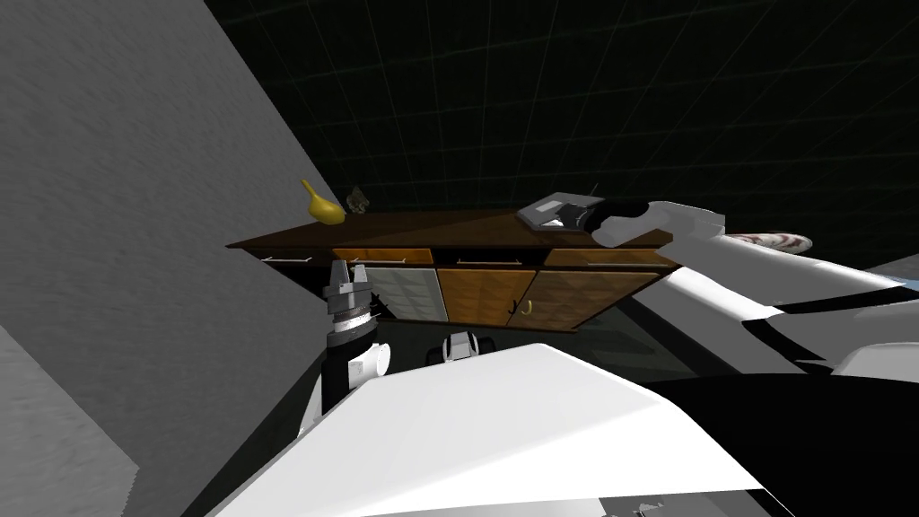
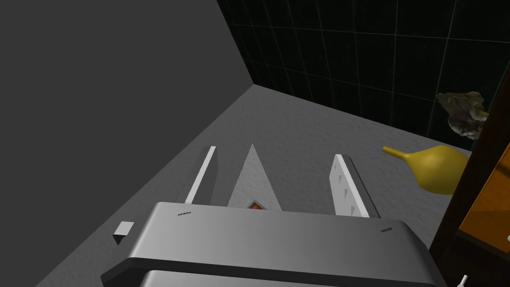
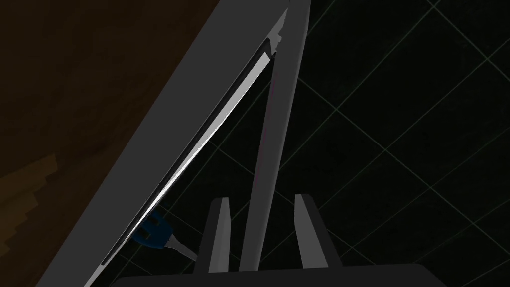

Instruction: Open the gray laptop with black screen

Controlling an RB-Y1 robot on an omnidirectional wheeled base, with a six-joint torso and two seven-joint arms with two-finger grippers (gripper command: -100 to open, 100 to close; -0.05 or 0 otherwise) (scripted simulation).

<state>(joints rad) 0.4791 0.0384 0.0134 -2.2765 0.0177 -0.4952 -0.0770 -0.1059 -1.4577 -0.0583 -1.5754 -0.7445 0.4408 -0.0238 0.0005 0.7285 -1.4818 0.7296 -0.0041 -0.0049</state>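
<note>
The grey laptop (image 1: 541, 214) lies near the right end of a dark wooden sideboard top (image 1: 431, 226). My right gripper (image 1: 569, 215) reaches it from the right. In the right wrist view the thin grey lid (image 3: 279, 114) stands lifted off the grey base (image 3: 164, 149), leaving a narrow wedge between them. The lid's edge runs between the fingers of my right gripper (image 3: 259, 219), which stand open around it. My left gripper (image 1: 348, 276) hangs in front of the sideboard's left drawers, open (image 2: 274, 169) and empty.
A yellow gourd-shaped thing (image 1: 325, 208) and a crumpled lump (image 1: 357, 201) sit at the sideboard's left end. A grey wall (image 1: 135, 224) closes the left side. A red-and-white patterned oval (image 1: 772, 240) lies beyond my right arm. A small blue object (image 3: 154, 231) shows past the edge of the laptop base.
</note>
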